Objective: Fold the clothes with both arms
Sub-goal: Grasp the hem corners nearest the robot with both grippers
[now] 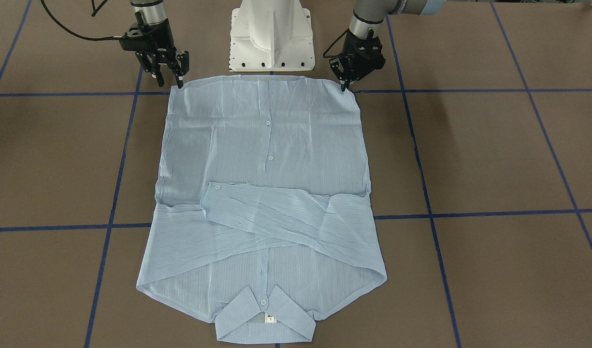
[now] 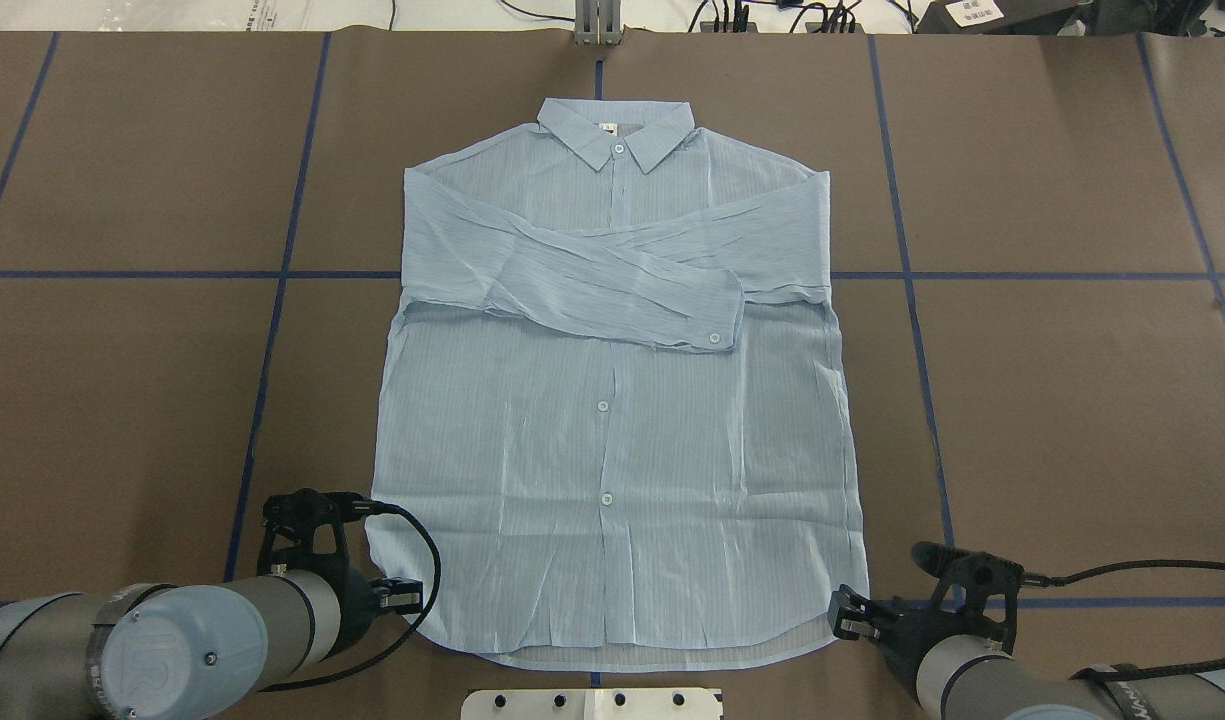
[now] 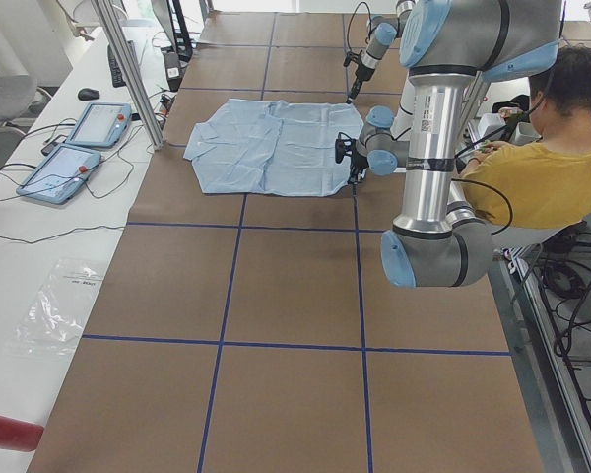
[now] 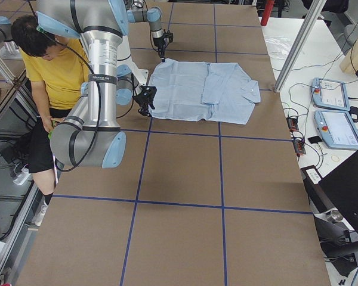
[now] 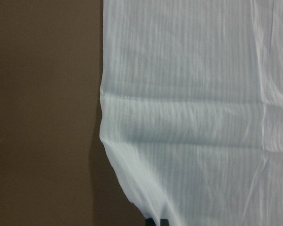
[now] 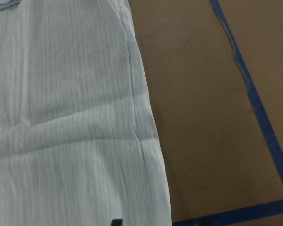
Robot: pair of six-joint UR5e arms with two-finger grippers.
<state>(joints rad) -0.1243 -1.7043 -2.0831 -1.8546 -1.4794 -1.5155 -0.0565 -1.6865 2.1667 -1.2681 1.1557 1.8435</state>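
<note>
Left arm [image 2: 172, 640] is brought in low at the near left corner of the bench [image 2: 1072, 400], wrist levelled toward the hem. Right arm [image 2: 1022, 690] is mirrored at the near right corner.

Left gripper [image 1: 343, 86]: fingers are pressed together, pinching the hem corner of the shirt [image 2: 612, 400]. Right gripper [image 1: 168, 80]: fingers are spread, and one tip is set against the opposite hem corner.

The shirt is laid flat at bench centre, buttoned front up, collar [image 2: 617, 130] at the far edge, with both sleeves [image 2: 612, 290] crossed over the chest.

In the wrist views the fingertips [image 5: 158, 221] are cut off at the bottom edge. Contact of the right gripper's second finger cannot be told.
</note>
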